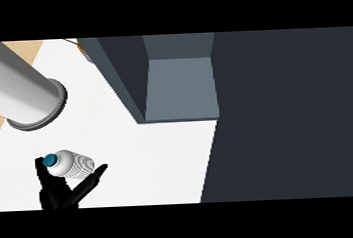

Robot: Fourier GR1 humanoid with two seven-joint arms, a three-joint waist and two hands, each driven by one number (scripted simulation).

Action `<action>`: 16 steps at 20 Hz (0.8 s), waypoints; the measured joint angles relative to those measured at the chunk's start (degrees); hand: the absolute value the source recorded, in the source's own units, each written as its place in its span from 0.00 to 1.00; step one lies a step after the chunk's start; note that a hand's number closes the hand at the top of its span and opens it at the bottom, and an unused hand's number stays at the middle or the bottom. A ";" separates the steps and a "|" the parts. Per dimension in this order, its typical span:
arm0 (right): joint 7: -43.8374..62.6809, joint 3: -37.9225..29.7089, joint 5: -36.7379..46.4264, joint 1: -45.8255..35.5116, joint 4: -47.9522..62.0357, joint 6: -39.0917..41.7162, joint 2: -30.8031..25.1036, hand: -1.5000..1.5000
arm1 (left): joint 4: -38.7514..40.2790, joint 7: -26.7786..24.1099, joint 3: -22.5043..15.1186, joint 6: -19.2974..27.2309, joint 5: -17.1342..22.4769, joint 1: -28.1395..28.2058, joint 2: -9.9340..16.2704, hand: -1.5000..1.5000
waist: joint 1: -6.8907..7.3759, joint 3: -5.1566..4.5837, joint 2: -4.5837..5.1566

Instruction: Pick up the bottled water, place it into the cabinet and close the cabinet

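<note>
One bottled water (72, 164), blue-capped, tilts near the counter's (159, 152) front edge, one black hand (58, 192) open round it. One cabinet (179, 86) stands open.

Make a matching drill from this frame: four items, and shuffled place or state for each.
Items:
1. bottle
2. cap
3. cabinet
4. cylinder

Descriptions:
A. open, grey inside
B. teal
C. lower left, between a hand's fingers
D. grey, at upper left

Pairs: 1-C, 2-B, 3-A, 4-D
</note>
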 measured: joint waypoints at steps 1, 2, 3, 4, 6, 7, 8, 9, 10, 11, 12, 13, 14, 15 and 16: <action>0.27 -0.30 -0.06 -1.07 0.51 -0.18 0.68 0.00 | 0.77 -0.30 0.27 -0.65 0.25 -0.67 0.16 0.00 | 0.08 0.00 0.02; 0.41 0.01 0.04 -1.06 0.32 -0.44 0.49 0.00 | 1.24 -1.10 0.53 -1.26 0.50 -0.80 0.02 0.00 | 0.05 0.00 0.01; 0.86 0.20 0.13 -1.50 0.28 -0.77 0.66 0.00 | 2.12 -1.84 0.92 -2.20 0.82 -1.08 0.16 0.00 | 0.06 0.00 0.02; 0.57 0.34 0.15 -1.09 0.31 -0.87 0.42 0.00 | 3.04 -2.81 0.96 -2.73 1.27 -1.49 -0.11 0.00 | 0.05 0.00 0.02; 0.28 0.02 0.12 -1.08 0.24 -0.87 0.01 0.00 | 4.60 -4.42 1.68 -3.88 1.96 -2.57 -0.45 1.00 | 0.05 0.00 0.03; -0.22 0.73 0.17 -0.50 0.21 -1.08 -0.19 0.00 | 5.81 -5.58 2.12 -4.83 2.34 -3.16 -0.60 1.00 | -0.02 0.00 0.03; 0.63 -0.10 0.08 -1.52 0.20 -0.95 -0.19 0.00 | 7.28 -6.57 2.19 -5.37 2.99 -4.08 -0.73 1.00 | 0.02 -0.01 0.05; 0.85 0.31 0.14 -1.78 0.13 -1.26 -0.08 0.00 | 8.15 -7.02 2.51 -6.47 3.41 -4.48 -0.54 1.00 | 0.00 -0.01 0.05; 0.50 0.77 0.20 -1.66 0.28 -1.50 0.11 0.00 | 8.67 -7.30 2.78 -7.36 3.79 -4.69 -0.37 1.00 | 0.03 0.00 0.05; 0.17 -0.51 0.00 -1.93 0.36 -1.04 -0.23 0.00 | 9.46 -8.04 2.74 -7.63 4.33 -5.18 -0.49 1.00 | 0.07 0.01 0.06; -0.36 -1.39 -0.19 -1.48 0.37 -0.73 -0.63 0.00 | 10.06 -8.50 2.97 -7.99 4.61 -5.57 -0.59 1.00 | 0.08 0.02 0.07; -0.68 -0.96 -0.19 -1.25 0.46 -0.94 -0.34 0.00 | 11.29 -9.77 3.11 -8.42 4.91 -6.09 -0.64 1.00 | 0.08 0.05 0.06; -0.75 -1.06 -0.23 -0.79 0.33 -0.76 -0.79 0.00 | 10.68 -9.51 2.67 -8.22 5.28 -6.17 -0.74 1.00 | 0.09 0.05 0.04; -0.74 -1.83 -0.37 -0.70 0.21 -0.56 -1.14 0.00 | 9.14 -8.43 2.31 -7.83 5.38 -5.97 -0.66 1.00 | 0.14 0.05 0.03; -0.76 -0.90 -0.28 -0.05 0.02 -0.86 -1.37 0.00 | 9.46 -8.49 2.61 -8.49 5.70 -6.24 -0.29 1.00 | 0.05 0.05 0.01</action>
